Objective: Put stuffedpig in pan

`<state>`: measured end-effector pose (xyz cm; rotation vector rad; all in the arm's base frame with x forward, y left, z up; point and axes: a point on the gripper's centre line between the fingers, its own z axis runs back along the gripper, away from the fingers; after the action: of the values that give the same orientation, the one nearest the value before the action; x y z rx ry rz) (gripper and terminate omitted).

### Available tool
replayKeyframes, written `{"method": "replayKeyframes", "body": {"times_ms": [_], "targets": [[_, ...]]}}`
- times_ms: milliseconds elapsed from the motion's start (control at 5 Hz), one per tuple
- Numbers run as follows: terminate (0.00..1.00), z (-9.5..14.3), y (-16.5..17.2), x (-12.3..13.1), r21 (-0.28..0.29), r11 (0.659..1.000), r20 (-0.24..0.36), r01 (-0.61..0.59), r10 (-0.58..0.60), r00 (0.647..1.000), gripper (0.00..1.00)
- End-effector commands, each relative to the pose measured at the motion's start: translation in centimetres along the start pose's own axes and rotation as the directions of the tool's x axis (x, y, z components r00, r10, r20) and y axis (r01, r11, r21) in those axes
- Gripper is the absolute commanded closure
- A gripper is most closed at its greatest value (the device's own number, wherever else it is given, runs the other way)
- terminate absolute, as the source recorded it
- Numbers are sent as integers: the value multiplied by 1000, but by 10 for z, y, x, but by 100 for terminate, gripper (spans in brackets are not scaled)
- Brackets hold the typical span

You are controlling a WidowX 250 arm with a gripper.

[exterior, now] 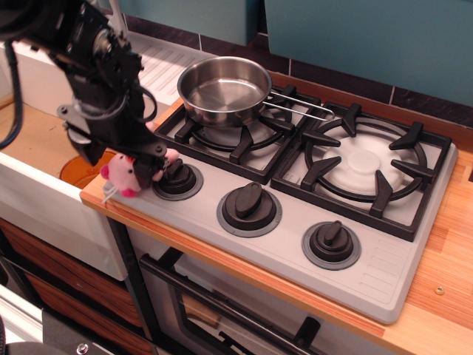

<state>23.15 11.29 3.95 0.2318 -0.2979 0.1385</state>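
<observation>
The stuffedpig [120, 177] is a small pink plush lying at the stove's front left corner, beside the leftmost knob [178, 178]. Its head and white tag show; its body is hidden under my gripper. My gripper [118, 163] is low over the pig with its black fingers [145, 170] spread on either side of it, open. I cannot tell if the fingers touch the pig. The pan [224, 89], a shiny steel saucepan, stands empty on the back left burner, its wire handle [303, 103] pointing right.
The grey stove top [384, 259] has two black grates and two more knobs [249, 207] [330, 242] along the front. A white sink with an orange disc [72, 167] lies to the left. A wooden counter edge [443, 251] is at the right.
</observation>
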Motion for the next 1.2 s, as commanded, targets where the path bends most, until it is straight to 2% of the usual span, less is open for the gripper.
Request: {"method": "replayKeyframes", "body": {"times_ms": [0, 200, 400, 800, 1000], "targets": [[0, 2, -5, 10, -33, 999, 23, 7, -7, 1000, 100], [0, 4, 0, 14, -60, 998, 15, 31, -30, 999, 100], [0, 15, 9, 20, -26, 998, 5, 62, -62, 998, 100], [0, 87, 35, 51, 94, 989, -74, 111, -104, 992, 100], [0, 113, 37, 75, 85, 985, -98, 147, -139, 985, 100]]}}
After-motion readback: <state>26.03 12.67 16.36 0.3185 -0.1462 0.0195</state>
